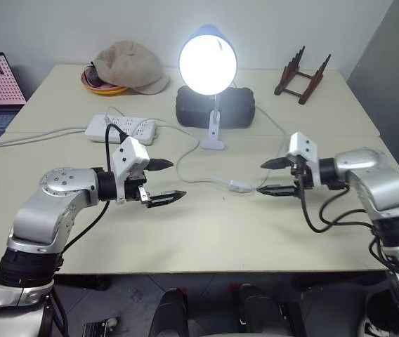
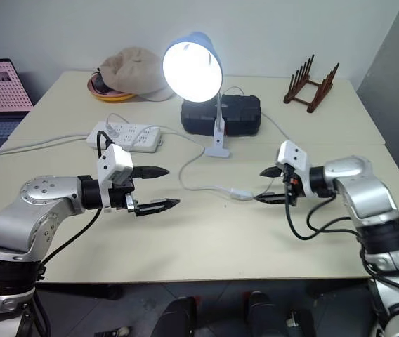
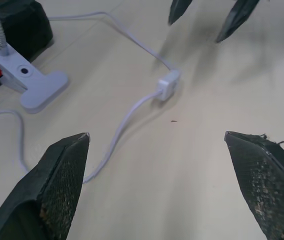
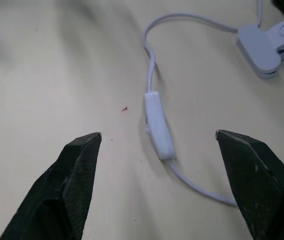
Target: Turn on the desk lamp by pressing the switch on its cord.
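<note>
You have in front of you the beige table (image 1: 206, 239), and at its far side, about 12 o'clock from the middle, the desk lamp (image 1: 208, 63) stands with its bulb already shining bright, so I judge the press is made and the task is nearly finished; behind its stem lies a black case (image 1: 238, 107), at 10 o'clock the white power strip (image 1: 122, 128), at 11 o'clock a beige cap (image 1: 133, 67), at 1 o'clock a wooden rack (image 1: 302, 76); the left gripper (image 1: 166, 181) hangs at 9 o'clock of the switch with its fingers wide apart and nothing between them; the right gripper (image 1: 270, 177) hangs at 3 o'clock of it, near, also spread open and empty; the cord (image 1: 198, 180) runs from the lamp base in a loop over the table; the switch (image 1: 239, 187) lies flat on the table between the two grippers, touched by neither. What could go wrong for you: if one arm pulls back low, a finger can catch the loose cord and drag the light lamp over; a second touch on the switch would put the light off again.
</note>
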